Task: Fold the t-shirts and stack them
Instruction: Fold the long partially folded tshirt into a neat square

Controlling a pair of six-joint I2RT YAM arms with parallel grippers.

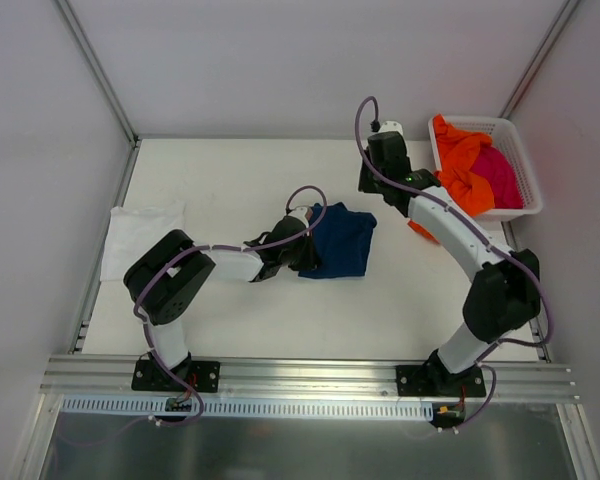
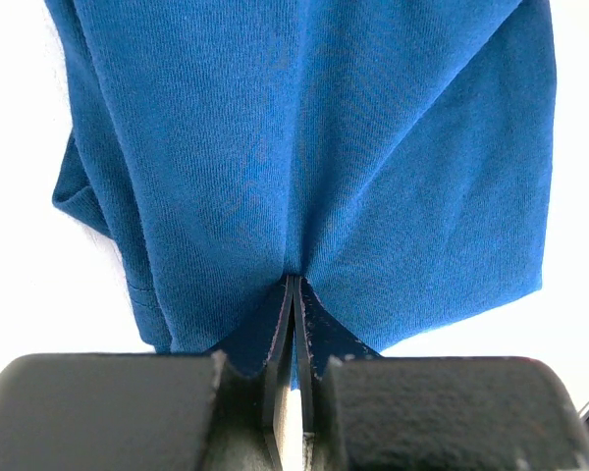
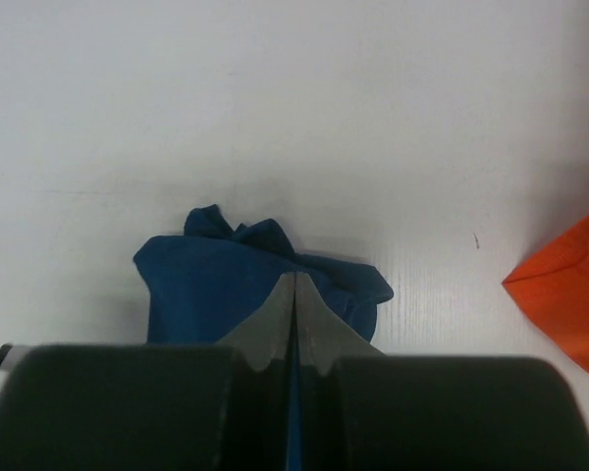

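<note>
A: Left jaws?
B: Pinched shut on edge of navy tee (image 2: pixel 304 147), mid-worktop (image 1: pixel 230 180).
A: Right jaws?
B: Closed, holding nothing, up by basket (image 1: pixel 525 165); orange tee (image 1: pixel 460 160), magenta tee (image 1: pixel 502 175) inside. White tee (image 1: pixel 140 235) lies flat, far left.

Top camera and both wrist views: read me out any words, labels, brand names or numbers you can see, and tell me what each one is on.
No text can be read in any view.
The blue t-shirt shows plain cloth, with no print or tag facing up.
The white t-shirt, orange t-shirt, magenta t-shirt and basket show no lettering.
</note>
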